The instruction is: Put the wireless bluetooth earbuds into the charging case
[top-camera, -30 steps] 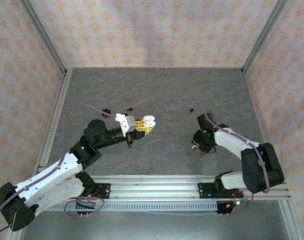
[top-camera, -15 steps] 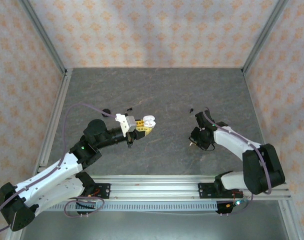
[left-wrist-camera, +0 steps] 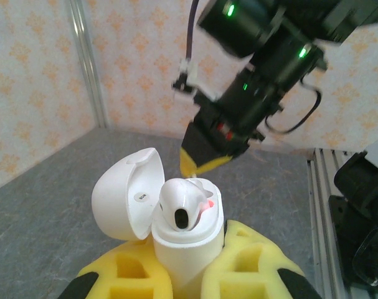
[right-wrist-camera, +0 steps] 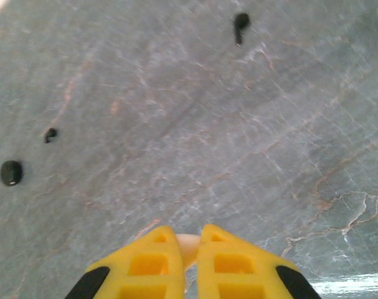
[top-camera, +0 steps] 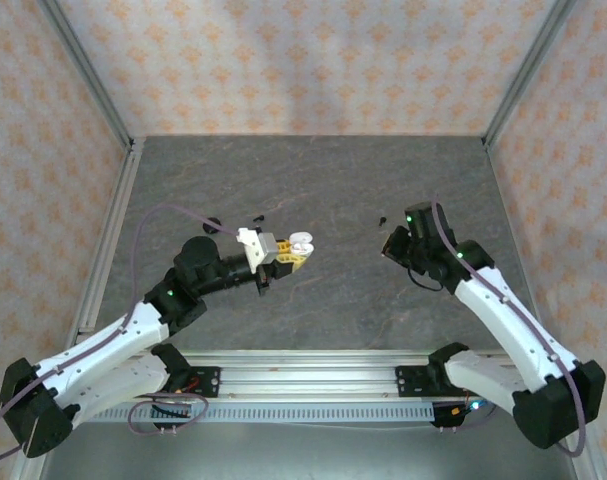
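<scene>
One white earbud (left-wrist-camera: 181, 205) sits in the open charging case (left-wrist-camera: 187, 246), its lid (left-wrist-camera: 126, 193) hinged back, held above the tabletop (top-camera: 333, 170) left of its middle. A pale sliver, likely the second white earbud (right-wrist-camera: 189, 248), rides between the right gripper's pads. One black earbud (top-camera: 382, 220) lies just beyond it, another black earbud (top-camera: 258, 217) beyond the case.

Mostly hidden between pads, the bud could arrive mis-turned, jam on the rim or seated bud, or slip free. A hard push might tilt the case.

The left gripper (left-wrist-camera: 189, 277) clamps the case's lower body. The right gripper (right-wrist-camera: 185, 237) is nearly closed, pinching only that sliver.
</scene>
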Tool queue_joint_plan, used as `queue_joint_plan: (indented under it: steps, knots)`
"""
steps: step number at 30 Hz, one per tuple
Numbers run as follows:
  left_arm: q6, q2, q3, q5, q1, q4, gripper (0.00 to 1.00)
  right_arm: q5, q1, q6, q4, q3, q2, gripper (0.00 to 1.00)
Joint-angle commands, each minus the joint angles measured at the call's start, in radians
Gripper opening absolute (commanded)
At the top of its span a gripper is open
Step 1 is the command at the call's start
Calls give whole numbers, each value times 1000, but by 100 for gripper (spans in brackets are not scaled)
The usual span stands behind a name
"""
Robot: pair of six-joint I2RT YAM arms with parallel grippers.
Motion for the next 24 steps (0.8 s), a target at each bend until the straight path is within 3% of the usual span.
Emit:
queue_joint_plan:
  steps: [1, 13, 24]
  knots:
    - [56, 15, 34, 5, -10, 1, 0, 100, 74, -33, -108, 107, -16, 10]
    - [62, 38, 47, -39, -10, 33, 0, 339, 460, -46, -196, 461, 120, 9]
    - [20, 47, 53, -76, -10, 53, 0, 396, 625, -77, -136, 564, 215, 9]
